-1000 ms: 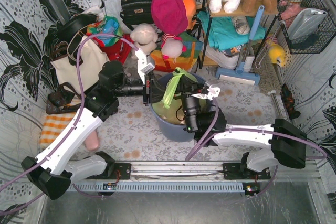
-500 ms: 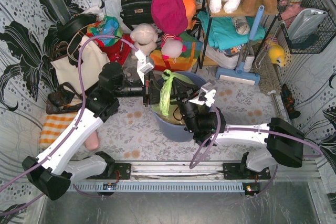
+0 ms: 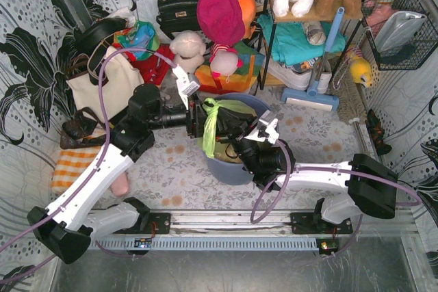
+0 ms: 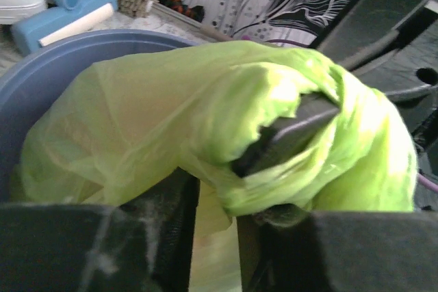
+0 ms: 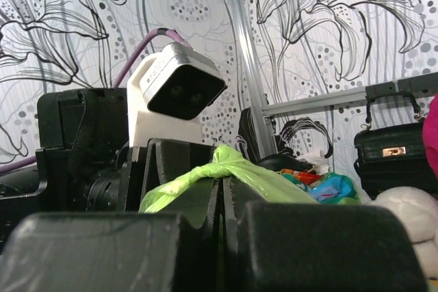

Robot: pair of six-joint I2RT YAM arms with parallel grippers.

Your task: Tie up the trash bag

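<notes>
Floral-patterned tabletop (image 3: 171,165), seen from above. At its middle the trash bag (image 3: 210,124) — thin, lime-green — sits in a round blue-grey bin (image 3: 229,169), its handle strips gathered above the rim. The right gripper (image 5: 222,213) is shut, with a strip looped around its fingers. The left gripper (image 4: 217,237) reaches in from the left, jaws slightly apart with plastic between them.

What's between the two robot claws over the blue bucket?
The thin lime-green plastic trash bag, bunched between the left claw and right claw; the top view shows it.
</notes>
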